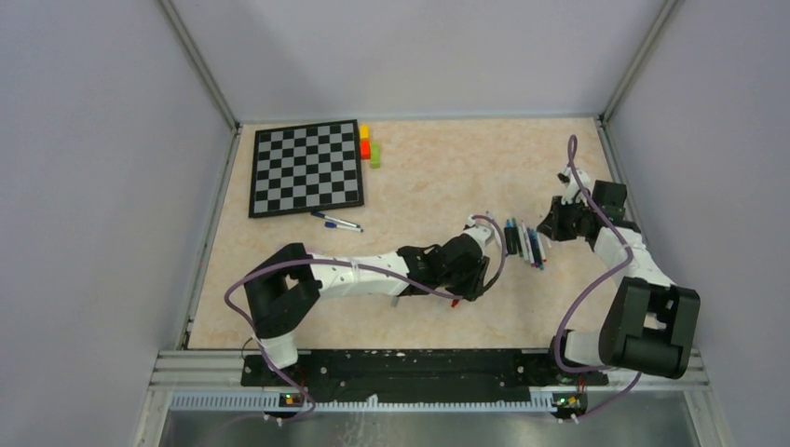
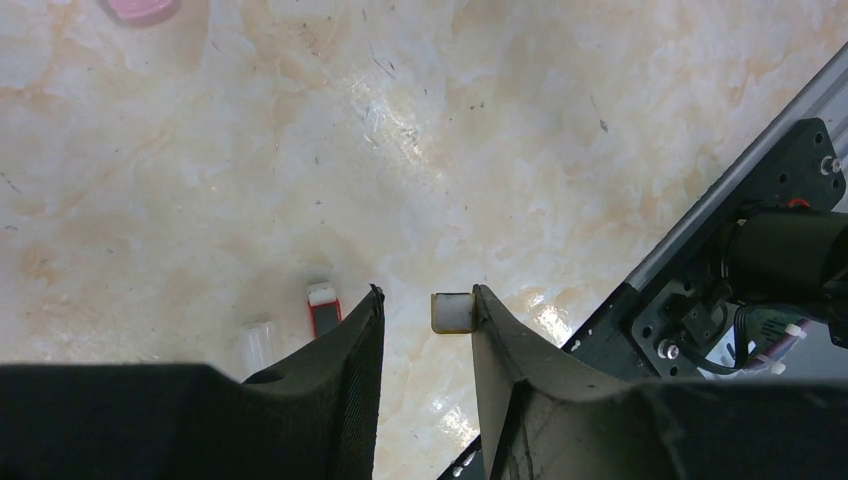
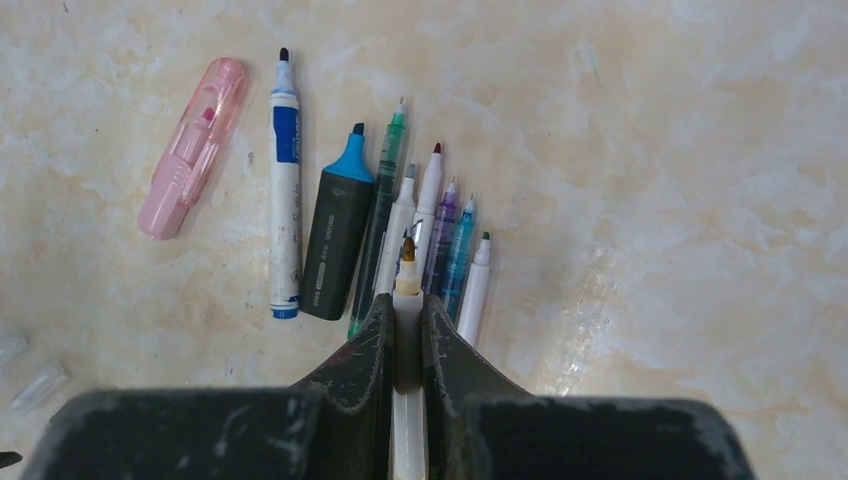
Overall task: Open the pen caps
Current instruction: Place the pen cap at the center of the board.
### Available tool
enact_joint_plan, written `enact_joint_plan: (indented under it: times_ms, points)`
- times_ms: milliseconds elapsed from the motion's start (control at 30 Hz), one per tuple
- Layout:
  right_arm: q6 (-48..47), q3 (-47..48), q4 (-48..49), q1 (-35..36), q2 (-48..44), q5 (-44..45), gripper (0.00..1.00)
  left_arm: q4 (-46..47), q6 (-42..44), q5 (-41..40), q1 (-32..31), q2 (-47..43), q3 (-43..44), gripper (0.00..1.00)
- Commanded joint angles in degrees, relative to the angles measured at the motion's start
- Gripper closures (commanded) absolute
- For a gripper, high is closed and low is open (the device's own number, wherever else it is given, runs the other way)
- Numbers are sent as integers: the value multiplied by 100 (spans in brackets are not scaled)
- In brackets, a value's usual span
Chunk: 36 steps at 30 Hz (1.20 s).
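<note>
Left gripper (image 2: 428,296) jaws apart beside a cap (image 2: 451,312); right gripper (image 3: 407,305) jaws clamp a pen (image 3: 407,279)

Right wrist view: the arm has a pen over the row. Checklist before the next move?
1. Right gripper shut on held pen: ok.
2. Held pen uncapped, tip bare: ok.
3. Left gripper jaws apart: ok.
4. Yellowish cap free of the left fingers: cannot tell, it sits against one pad.
5. Row of pens below the held pen all show bare tips: ok.
6. Pink highlighter uncapped: no.
</note>
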Motion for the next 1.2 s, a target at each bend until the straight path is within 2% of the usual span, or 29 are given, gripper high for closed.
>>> enact_joint_plan:
  times_ms: [0,200,267,333,767,1000,1167]
  points:
    - [50,94,184,-83,58,93,100,250,132,57,-19,-147,-70,59]
    - [41,90,187,-127,101,93,100,64,152,160,-10,134,43,58]
    - [41,94,180,-129,115,81,100,-20,180,152,-10,246,114,50]
    - [32,98,180,-126,120,60,100,-95,198,156,-10,350,170,47]
    - [32,116,163,-129,140,-30,100,-223,246,75,5,597,336,50]
    - [32,116,158,-129,144,-47,100,-314,184,40,7,663,435,57]
    - [31,116,147,-129,162,-65,100,-373,63,-127,7,548,370,70]
